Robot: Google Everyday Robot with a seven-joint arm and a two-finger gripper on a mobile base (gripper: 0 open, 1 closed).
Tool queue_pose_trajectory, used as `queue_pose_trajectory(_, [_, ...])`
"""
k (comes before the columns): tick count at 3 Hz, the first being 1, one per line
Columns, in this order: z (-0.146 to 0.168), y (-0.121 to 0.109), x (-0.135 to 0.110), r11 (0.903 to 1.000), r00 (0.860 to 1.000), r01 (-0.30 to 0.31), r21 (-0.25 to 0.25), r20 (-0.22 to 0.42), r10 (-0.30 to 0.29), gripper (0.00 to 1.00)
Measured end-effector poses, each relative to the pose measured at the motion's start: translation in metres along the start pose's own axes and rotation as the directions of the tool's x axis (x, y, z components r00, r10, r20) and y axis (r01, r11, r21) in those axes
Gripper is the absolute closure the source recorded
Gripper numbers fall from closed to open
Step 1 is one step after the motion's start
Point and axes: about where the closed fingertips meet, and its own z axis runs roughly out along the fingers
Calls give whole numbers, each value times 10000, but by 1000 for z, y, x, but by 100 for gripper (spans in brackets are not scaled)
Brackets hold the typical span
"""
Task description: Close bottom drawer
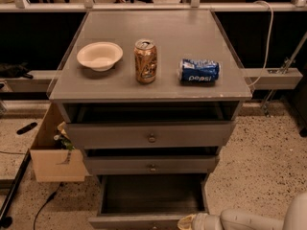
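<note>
We see the gripper (pixel 188 222) at the near edge of the view, low down, its pale tip at the right end of the bottom drawer's front; whether it is open or closed we cannot tell. Its light-coloured arm (pixel 249 220) runs off to the right. The bottom drawer (pixel 152 195) stands pulled well out toward us, its dark interior showing. Above it the middle drawer (pixel 151 165) sits slightly out, and the tall top drawer (pixel 150 135) is out a little too, with a dark gap behind its front. On the grey cabinet top (pixel 158 30) we find a white bowl (pixel 100 55) at left, an upright gold can (pixel 146 61) in the middle, and a blue Pepsi can (pixel 199 71) lying on its side at right. A cardboard box (pixel 52 153) rests on the speckled floor (pixel 261 162) just left of the cabinet.
</note>
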Motion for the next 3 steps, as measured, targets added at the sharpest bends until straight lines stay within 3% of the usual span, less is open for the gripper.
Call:
queue_pose_trajectory(1, [-6,9,17,10000,9997,-24,-16,-229,24,98])
queue_pose_trajectory(2, [-6,10,16,10000,9998,-47,-13,-190,47,68])
queue_pose_trajectory(3, [-5,9,16,10000,9998,-49,-11,-188,49,45])
